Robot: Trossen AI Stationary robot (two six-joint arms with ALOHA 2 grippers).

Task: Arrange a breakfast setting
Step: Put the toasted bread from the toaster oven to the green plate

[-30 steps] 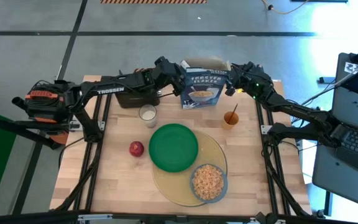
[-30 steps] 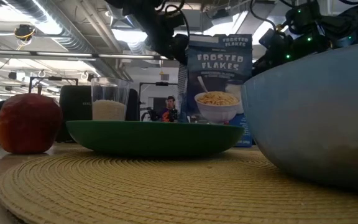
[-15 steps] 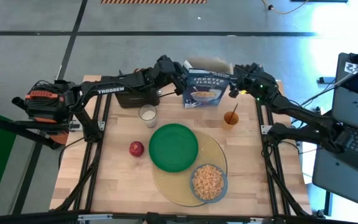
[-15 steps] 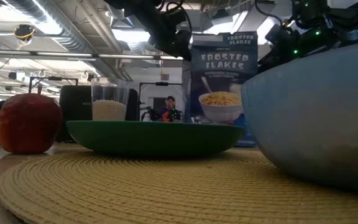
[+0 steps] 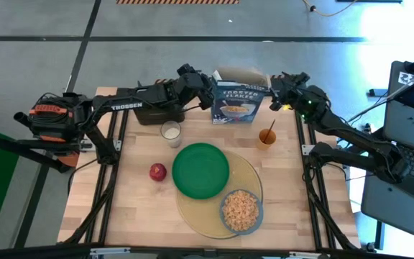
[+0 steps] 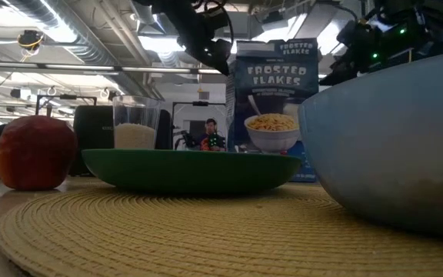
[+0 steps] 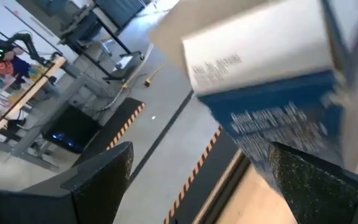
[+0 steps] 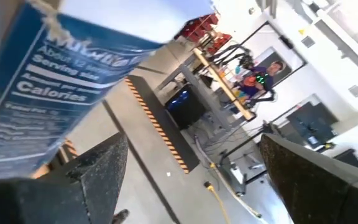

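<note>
Bowl (image 5: 241, 210) first: you have the blue-grey one, filled with cereal, sitting nearest the front edge of the bench (image 5: 121, 208), on the right front part of the round yellow mat (image 5: 192, 212). Touching its rim from behind and to the left is the green plate (image 5: 200, 170), which lies partly on the mat and partly on bare wood. The red apple (image 5: 157, 172) rests just beside the plate's left edge, off the mat. Farther back, the milk glass (image 5: 169, 132) stands upright behind the plate on the left, and the orange drink cup (image 5: 267, 137) stands on the right, with a stick or straw in it. No toast slice can be made out.

At the back of the bench, the blue cereal box (image 5: 237, 102) stands upright, front panel facing forward. Your left tool (image 5: 208, 89) hangs beside the box's upper left corner; its wrist view shows both fingers spread wide with the box beyond them, not between them. Your right tool (image 5: 275, 90) hangs near the upper right corner, fingers likewise spread and holding nothing. Through the low view, a person (image 6: 211, 135) shows in the room beyond.
</note>
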